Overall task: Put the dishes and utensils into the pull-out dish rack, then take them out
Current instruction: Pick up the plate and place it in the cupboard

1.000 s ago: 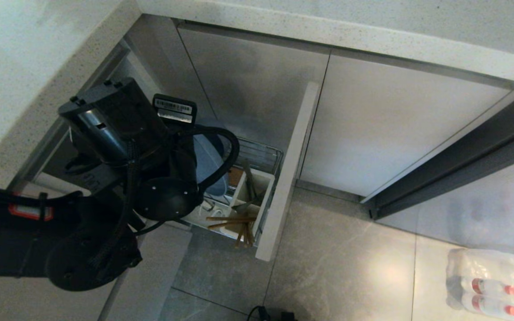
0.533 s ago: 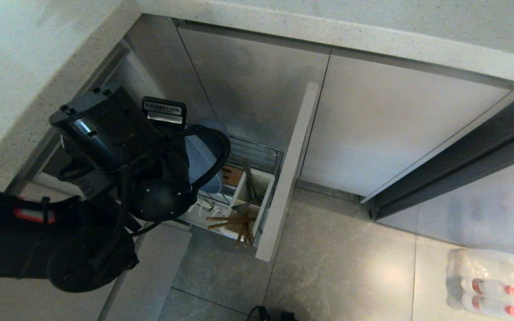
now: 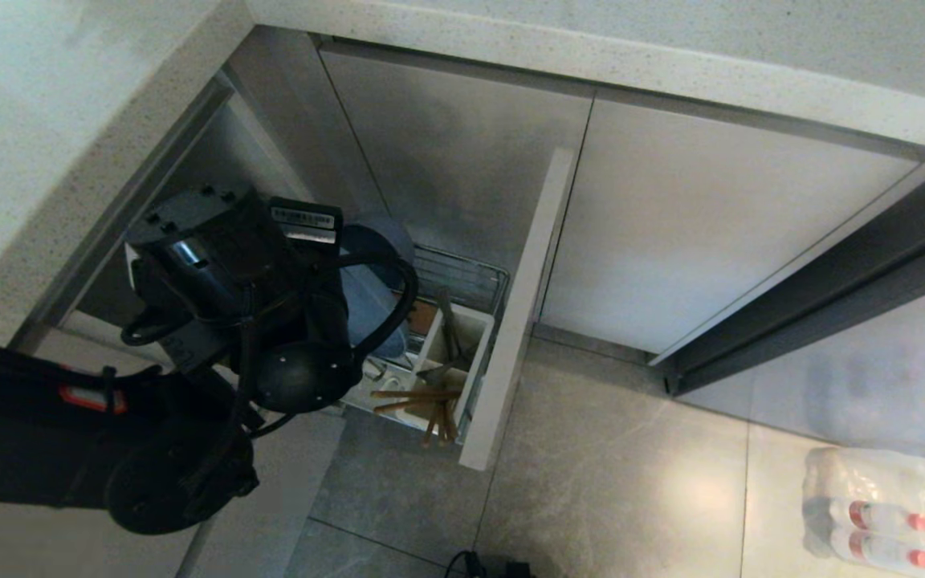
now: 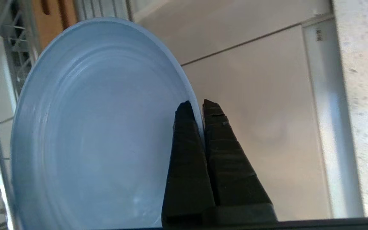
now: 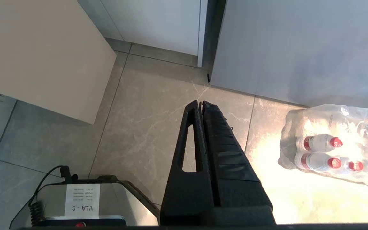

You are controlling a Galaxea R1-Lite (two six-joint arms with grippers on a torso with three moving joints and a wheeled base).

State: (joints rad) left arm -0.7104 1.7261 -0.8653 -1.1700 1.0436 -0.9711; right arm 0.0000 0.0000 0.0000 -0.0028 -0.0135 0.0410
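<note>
Above the pull-out dish rack (image 3: 462, 281), the left tool (image 4: 196, 105) pinches the light-blue plate (image 4: 101, 127) by its rim.

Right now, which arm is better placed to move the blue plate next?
Left: the left gripper is shut on the plate's rim above the rack. The right gripper hangs shut over the floor.

We see a speckled pale stone countertop (image 3: 591, 60) running across the top of the head view, and we take it as our landmark. Under it stand flat grey cabinet doors (image 3: 695, 217) with a narrow seam between them. Below the doors we find a floor of large grey marbled tiles (image 3: 607, 490) with thin grout lines, catching a bright patch of light. Far from the countertop, on the floor, lies a shrink-wrapped pack of red-capped bottles (image 3: 892, 514).
</note>
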